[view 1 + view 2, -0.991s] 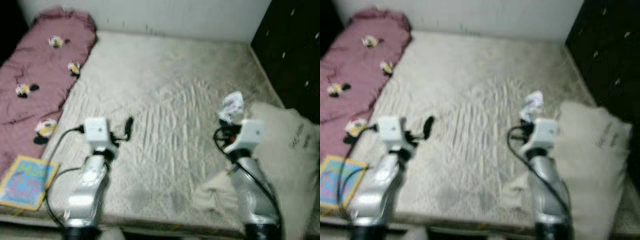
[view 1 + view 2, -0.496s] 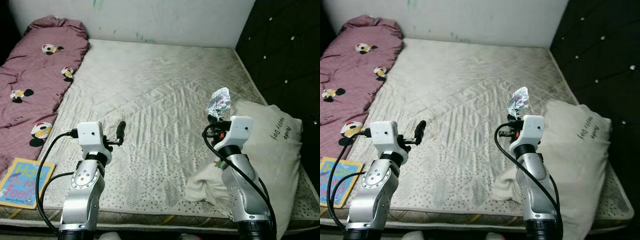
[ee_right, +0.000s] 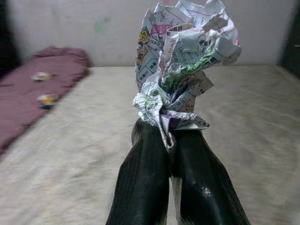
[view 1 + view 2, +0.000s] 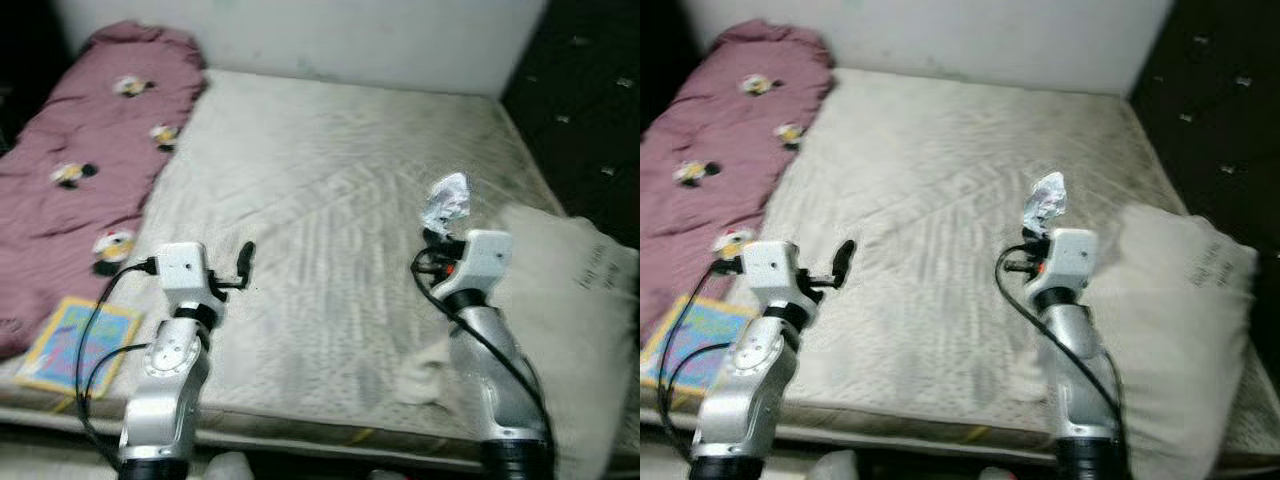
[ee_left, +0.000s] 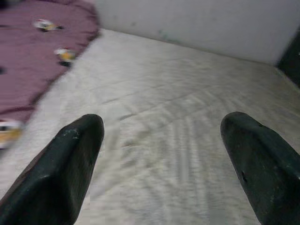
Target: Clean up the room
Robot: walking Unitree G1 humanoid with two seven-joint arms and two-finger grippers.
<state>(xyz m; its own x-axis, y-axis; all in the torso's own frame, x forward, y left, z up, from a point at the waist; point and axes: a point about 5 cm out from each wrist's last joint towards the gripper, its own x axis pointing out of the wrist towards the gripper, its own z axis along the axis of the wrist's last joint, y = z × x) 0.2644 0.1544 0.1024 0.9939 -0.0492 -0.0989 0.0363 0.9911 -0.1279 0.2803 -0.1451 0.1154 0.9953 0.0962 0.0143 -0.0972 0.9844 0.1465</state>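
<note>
Right wrist view: right gripper (image 3: 169, 145) pinches crumpled paper (image 3: 180, 70); mattress (image 4: 330, 200) prob. open ahead.

bare mattress (image 4: 330, 190) centre open; maroon quilt (image 4: 90, 150) along left edge; pillow (image 4: 585, 300) at right

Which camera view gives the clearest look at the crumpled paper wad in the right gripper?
The right wrist view: the crumpled paper wad sits close and sharp, its print legible, pinched in the right gripper with jaws closed on it. Both eye views show it small and blurred above the mattress.
</note>
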